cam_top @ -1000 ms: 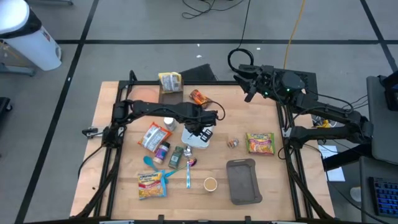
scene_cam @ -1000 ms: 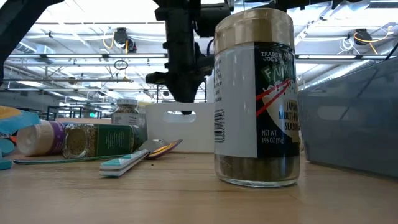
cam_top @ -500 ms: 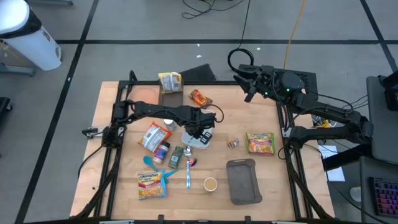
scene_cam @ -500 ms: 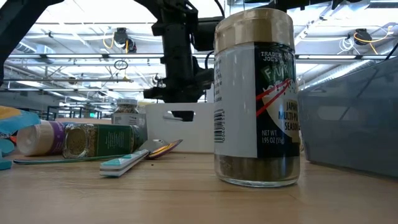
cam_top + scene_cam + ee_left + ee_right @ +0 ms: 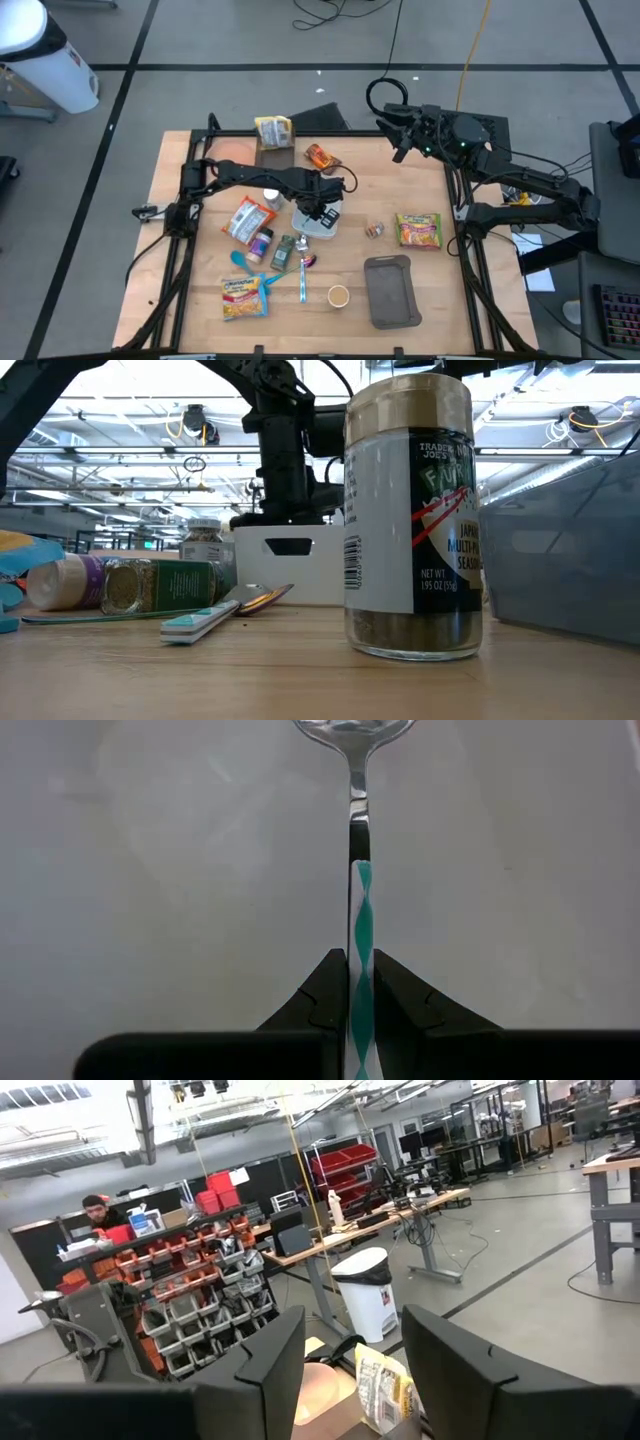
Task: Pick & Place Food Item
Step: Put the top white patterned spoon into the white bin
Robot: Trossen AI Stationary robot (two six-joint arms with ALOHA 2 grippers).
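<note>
My left gripper (image 5: 322, 207) points down into a white bin (image 5: 290, 575) at the table's middle and is shut on a spoon (image 5: 360, 840) with a teal-and-white striped handle. The spoon's metal bowl (image 5: 352, 728) is inside the bin (image 5: 150, 870); whether it touches the floor does not show. In the low view the gripper (image 5: 285, 510) has gone down behind the bin's front wall. My right gripper (image 5: 350, 1345) is open, empty and raised level at the far right (image 5: 400, 140), looking into the room. My left gripper pinches the spoon's striped handle (image 5: 361, 935) between its two fingers (image 5: 325, 995), some way back from the metal neck. The fingers come from above, pointing down, across the handle. The spoon lies roughly level between them, bowl end out to one side.
A seasoning jar (image 5: 412, 520) stands near the front edge (image 5: 338, 295), a grey tray (image 5: 390, 290) beside it. Noodle packets (image 5: 418, 229) (image 5: 243, 297), a red packet (image 5: 248, 218), lying jars (image 5: 283, 250), a teal utensil (image 5: 303, 280) and an orange packet (image 5: 320, 156) lie around the bin.
My left gripper has sunk straight into the white bin with the spoon, still shut on it; the spoon's bowl end has gone down into the bin. The right arm has kept still.
</note>
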